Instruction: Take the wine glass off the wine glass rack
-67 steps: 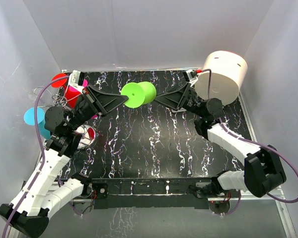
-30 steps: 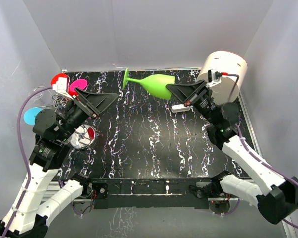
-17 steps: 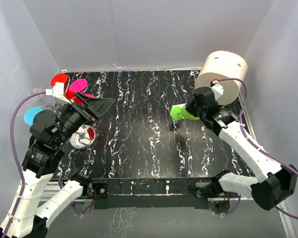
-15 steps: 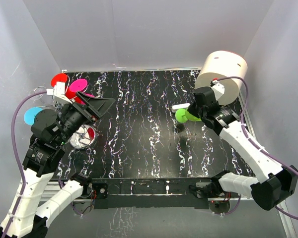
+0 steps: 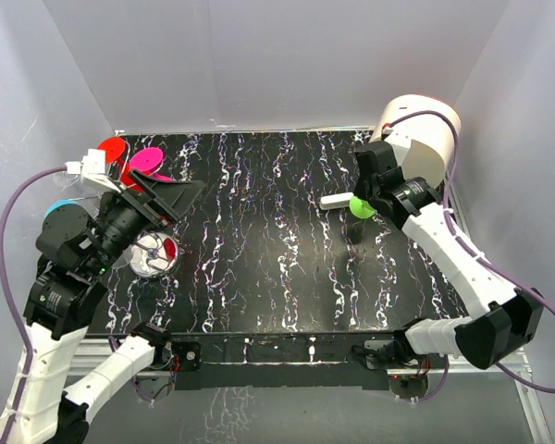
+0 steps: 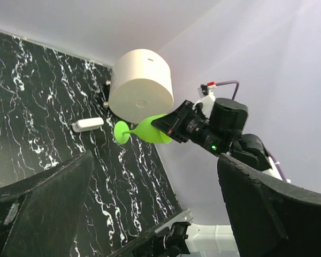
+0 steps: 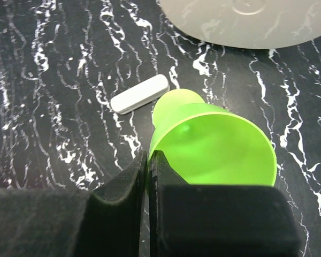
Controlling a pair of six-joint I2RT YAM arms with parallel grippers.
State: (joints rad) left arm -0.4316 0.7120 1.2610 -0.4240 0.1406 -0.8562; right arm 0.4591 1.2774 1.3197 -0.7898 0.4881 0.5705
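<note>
Right arm: had swung the green wine glass from mid-table down beside the cream drum, well apart from the rack.
Left gripper: gaped wide, empty, near the rack.
Right gripper: pinched shut on the glass's rim wall, bowl jutting past the tips.
Set-down: likely needed the glass turned upright, lowered slowly, clear of the white bar.

The rack stands at the counter's left edge and the cylinder at far right. A block lies left of the cylinder, with the wine glass just beside the block.
</note>
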